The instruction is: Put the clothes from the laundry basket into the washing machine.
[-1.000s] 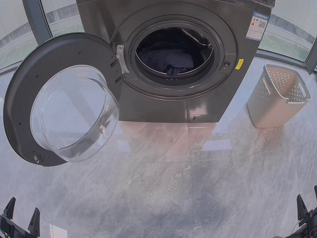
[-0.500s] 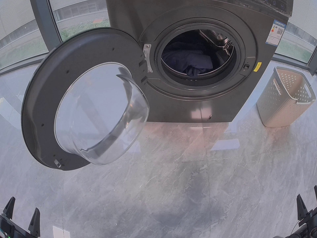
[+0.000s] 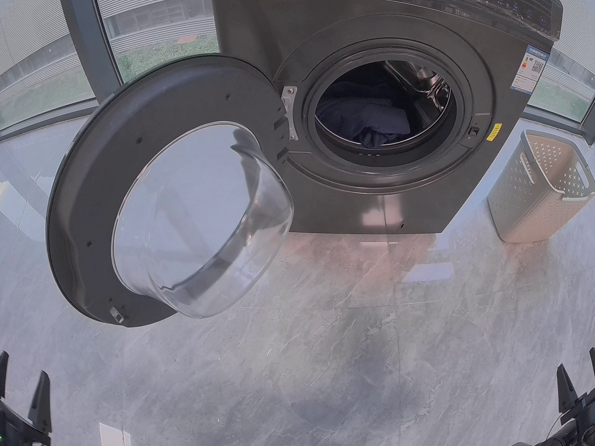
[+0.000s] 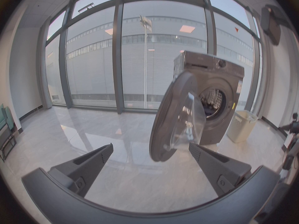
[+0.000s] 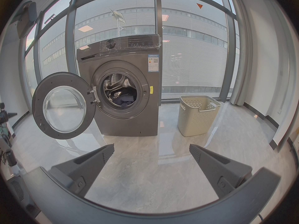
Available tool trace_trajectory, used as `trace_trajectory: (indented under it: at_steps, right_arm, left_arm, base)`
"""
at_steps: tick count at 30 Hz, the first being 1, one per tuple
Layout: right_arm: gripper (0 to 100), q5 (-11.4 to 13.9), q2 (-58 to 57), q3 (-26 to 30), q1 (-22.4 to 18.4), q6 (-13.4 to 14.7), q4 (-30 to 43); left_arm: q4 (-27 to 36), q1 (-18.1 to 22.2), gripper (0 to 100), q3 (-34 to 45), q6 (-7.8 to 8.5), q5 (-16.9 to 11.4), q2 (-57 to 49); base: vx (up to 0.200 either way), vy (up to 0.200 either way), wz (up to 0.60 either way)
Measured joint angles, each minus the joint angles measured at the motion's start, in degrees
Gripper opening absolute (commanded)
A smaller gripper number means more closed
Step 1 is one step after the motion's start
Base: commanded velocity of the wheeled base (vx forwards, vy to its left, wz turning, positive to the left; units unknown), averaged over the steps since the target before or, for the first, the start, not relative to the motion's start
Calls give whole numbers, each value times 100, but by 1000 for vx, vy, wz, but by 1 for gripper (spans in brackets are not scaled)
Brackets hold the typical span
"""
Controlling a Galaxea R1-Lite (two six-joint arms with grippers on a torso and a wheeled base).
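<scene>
The grey washing machine point(image 3: 396, 26) stands ahead with its round door point(image 3: 167, 187) swung wide open to the left. Dark blue clothes point(image 3: 365, 122) lie inside the drum. The beige laundry basket point(image 3: 548, 187) stands on the floor right of the machine, and no clothes show in it point(image 5: 197, 114). My left gripper point(image 4: 151, 154) is open and holds nothing, low at the head view's bottom left corner point(image 3: 22, 391). My right gripper point(image 5: 151, 154) is open too, with nothing in it, at the bottom right point(image 3: 576, 382). Both are well back from the machine.
Grey marble floor point(image 3: 347, 354) stretches between me and the machine. Tall glass walls with dark frames point(image 3: 87, 32) run behind and beside the machine. The open door juts out over the floor on the left.
The head view has shifted, so the machine, door and basket now sit further right in the picture. The left gripper's tips show slightly higher and further left; the right gripper's are unchanged.
</scene>
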Motion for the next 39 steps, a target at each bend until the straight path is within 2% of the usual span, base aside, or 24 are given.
trace_trajectory:
  at_steps: [8, 20, 27, 32, 36, 39]
  right_arm:
    - [100, 2, 5, 0, -2, -2, 0]
    - [100, 5, 7, 0, -2, -5, 0]
    - [100, 5, 7, 0, 0, -2, 0]
    - [100, 2, 7, 0, 4, -5, 0]
    - [100, 2, 9, 0, 4, -2, 0]
    - [100, 2, 9, 0, 0, -2, 0]
  left_arm:
    - [-180, -274, 100, -923, -171, -389, 1134]
    - [-1642, -683, 100, -1170, -228, -650, 3228]
    - [-2510, -503, 100, -1342, -187, -702, 4220]
    - [-2609, -189, 100, -1406, 0, -734, 4623]
    - [-2617, -156, 100, -1424, 10, -797, 4857]
    - [-2628, -178, 100, -1425, -9, -1076, 4970]
  base:
    - [0, 0, 0]
    - [0, 0, 0]
    - [0, 0, 0]
    - [0, 0, 0]
    - [0, 0, 0]
    - [0, 0, 0]
